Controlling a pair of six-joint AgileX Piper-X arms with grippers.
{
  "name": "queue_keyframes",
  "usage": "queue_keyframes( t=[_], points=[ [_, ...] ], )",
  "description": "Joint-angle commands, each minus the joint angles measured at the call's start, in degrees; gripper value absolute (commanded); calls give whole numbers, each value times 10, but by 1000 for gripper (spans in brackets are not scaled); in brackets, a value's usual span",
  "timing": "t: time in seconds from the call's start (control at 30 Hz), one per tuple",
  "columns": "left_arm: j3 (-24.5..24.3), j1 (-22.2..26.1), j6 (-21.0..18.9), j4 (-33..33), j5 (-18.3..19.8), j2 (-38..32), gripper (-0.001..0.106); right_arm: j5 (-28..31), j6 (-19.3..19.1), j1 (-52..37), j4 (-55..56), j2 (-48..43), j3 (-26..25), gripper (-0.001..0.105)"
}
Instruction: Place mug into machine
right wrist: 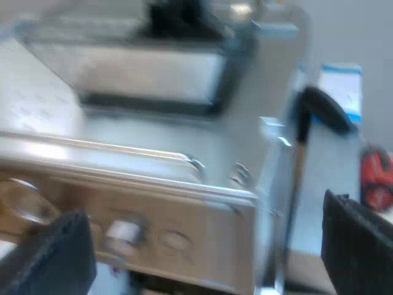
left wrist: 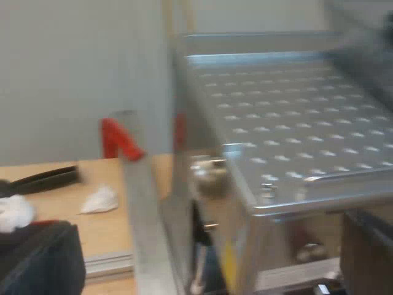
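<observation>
The right hand (right wrist: 206, 249) hangs open, its two black fingers (right wrist: 55, 252) spread wide just before the brushed-steel espresso machine (right wrist: 184, 184). It is close to the round knobs (right wrist: 126, 230) on the front panel, with the dark bean hopper (right wrist: 153, 55) farther off on top. The left hand (left wrist: 202, 255) is open too (fingers well apart), near the machine's dimpled metal top (left wrist: 288, 123). A wooden worktop (left wrist: 116, 227) beside it carries a crumpled white scrap (left wrist: 99, 200).

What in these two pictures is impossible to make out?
Left wrist view: the red object beside the silver espresso machine is hooked over a grey bar; unidentifiable.
Right wrist view: the dark bean hopper is cut off by the edge; markings on the round front buttons are too small.
</observation>
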Motion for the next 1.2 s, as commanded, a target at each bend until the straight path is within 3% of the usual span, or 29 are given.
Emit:
queue_keyframes(
  t=[0.03, 0.1, 0.13, 0.23, 0.47, 0.7, 0.87, 1.0, 1.2],
  points=[
    [-6, 15, -4, 0, 6, -2, 87, -80, 0, -93, 88, -26, -4, 77],
    [-6, 36, -4, 0, 6, -2, 87, -84, -1, -105, 96, -28, -4, 77],
    [-6, 41, -4, 5, 6, -2, 87, -112, -11, -193, 146, -44, -4, 77],
    [-6, 45, -1, 27, 3, -4, 87, -128, -25, -271, 180, -63, 3, 77],
    [-6, 45, 24, 72, -46, -23, 87, -200, -48, -416, 184, -136, 61, 77],
    [16, 45, 26, 92, -46, -77, 87, -238, -48, -446, 197, -249, 114, 77],
    [68, 45, 37, 93, -46, -153, 87, -238, -48, -446, 231, -320, 125, 77],
    [128, 45, 40, 96, -46, -251, 87, -238, -52, -446, 269, -387, 125, 77],
    [171, 45, 40, 104, -46, -369, 87, -238, -58, -446, 308, -453, 125, 77]
  ],
)
